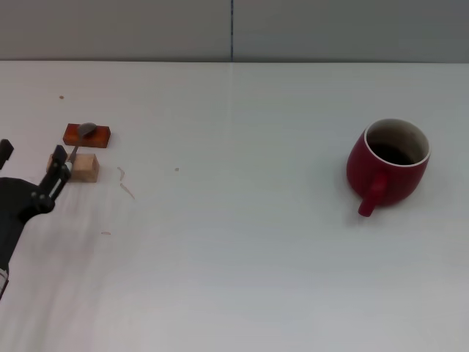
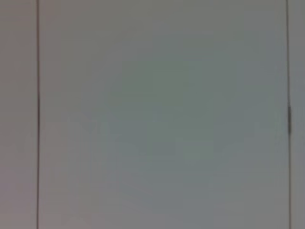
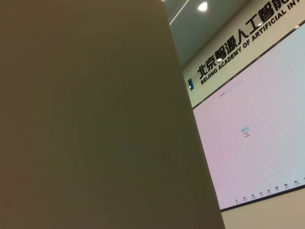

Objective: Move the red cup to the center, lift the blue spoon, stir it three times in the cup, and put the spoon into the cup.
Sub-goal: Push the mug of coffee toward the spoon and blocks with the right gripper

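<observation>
Dark-red cup (image 1: 388, 165), white table (image 1: 242, 257)

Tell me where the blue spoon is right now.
In the head view the blue spoon lies at the table's far left, its bowl resting on the reddish-brown block, beside the pale wooden block, just ahead of the left gripper.

- Red cup (image 1: 388, 169): rounded, bulbous, dark red; pale rim, dark inside. Upright on the white table (image 1: 242, 257), on the right side, well apart from the spoon. Single red handle turned toward the near edge, slightly leftward. Mouth open and facing up; contents not discernible.
- Blue spoon (image 1: 80, 139): slim, small. Grey metal bowl resting on top of a reddish-brown block (image 1: 86, 136) at the far left. Thin neck slanting down toward a pale wooden block (image 1: 82, 168) just nearer. Handle largely hidden behind a dark gripper finger; colour not confirmable. Lying propped, not flat on the table.
</observation>
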